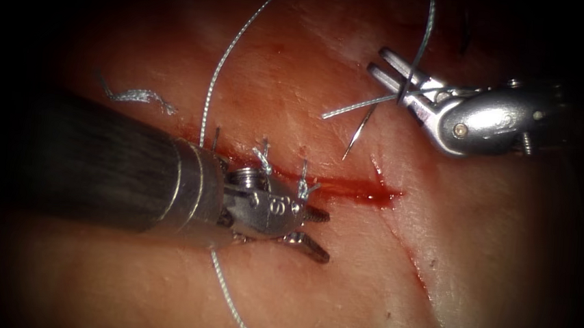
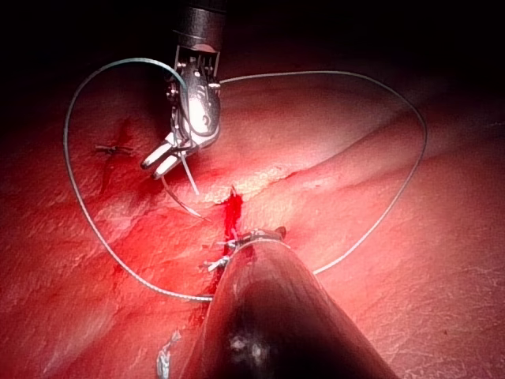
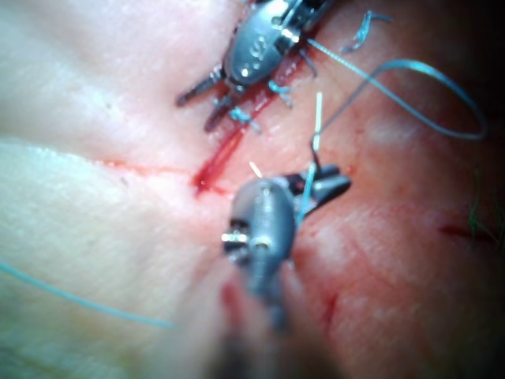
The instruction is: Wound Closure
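Dark shaft [image 1: 93, 164], silver end effector [image 1: 314, 234]

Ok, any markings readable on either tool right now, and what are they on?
"S", a single engraved letter: on the wrist of the left arm's silver tool, whose jaws are open and hold nothing.
Faint engraving on the body of the right arm's silver tool: too blurred to read. Its jaws appear to hold the curved steel needle near its thread end, clear of the pale pork tissue.
No other text.
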`<action>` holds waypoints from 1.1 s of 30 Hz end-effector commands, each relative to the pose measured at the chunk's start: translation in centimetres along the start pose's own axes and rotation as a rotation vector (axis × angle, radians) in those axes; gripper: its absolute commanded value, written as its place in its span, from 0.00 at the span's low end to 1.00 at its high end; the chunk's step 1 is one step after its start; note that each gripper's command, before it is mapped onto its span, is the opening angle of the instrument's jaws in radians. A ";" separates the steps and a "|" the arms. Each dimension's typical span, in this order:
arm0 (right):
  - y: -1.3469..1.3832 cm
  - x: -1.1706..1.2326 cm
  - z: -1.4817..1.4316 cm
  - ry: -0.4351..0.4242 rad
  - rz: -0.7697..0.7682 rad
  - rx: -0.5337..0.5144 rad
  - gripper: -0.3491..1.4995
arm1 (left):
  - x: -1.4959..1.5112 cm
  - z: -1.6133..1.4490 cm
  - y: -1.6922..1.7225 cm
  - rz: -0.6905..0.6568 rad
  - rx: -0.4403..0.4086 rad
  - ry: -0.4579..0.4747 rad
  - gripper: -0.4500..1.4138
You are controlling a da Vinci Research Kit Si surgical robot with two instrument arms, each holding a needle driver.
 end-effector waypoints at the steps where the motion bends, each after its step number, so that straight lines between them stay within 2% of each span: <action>1: -0.03 -0.03 0.08 0.011 -0.005 -0.002 0.00 | 0.01 0.08 -0.01 -0.001 0.000 0.001 0.32; 9: -0.04 -0.06 0.09 0.011 -0.054 -0.005 0.00 | -0.01 0.07 -0.01 0.000 -0.004 0.000 0.31; 18: -0.17 -0.08 0.06 0.011 -0.124 0.008 0.00 | -0.04 0.04 -0.04 -0.001 -0.008 -0.003 0.30; 21: -0.21 0.03 0.02 0.014 -0.145 0.007 0.00 | -0.05 0.03 -0.05 -0.004 -0.010 -0.004 0.30; 24: -0.21 0.28 -0.02 0.044 -0.201 0.003 0.00 | -0.07 0.02 -0.06 -0.002 -0.011 -0.004 0.29; 25: -0.23 0.47 -0.02 0.064 -0.226 0.014 0.00 | -0.07 0.02 -0.07 -0.001 -0.011 -0.007 0.29; 26: -0.23 0.47 -0.02 0.064 -0.226 0.014 0.00 | -0.07 0.02 -0.07 -0.001 -0.011 -0.007 0.29; 27: -0.25 0.60 -0.03 0.077 -0.249 0.021 0.00 | -0.07 0.02 -0.08 -0.007 -0.012 -0.007 0.29; 33: -0.29 0.63 -0.16 0.113 -0.290 0.039 0.00 | -0.08 0.01 -0.07 -0.007 -0.012 -0.007 0.29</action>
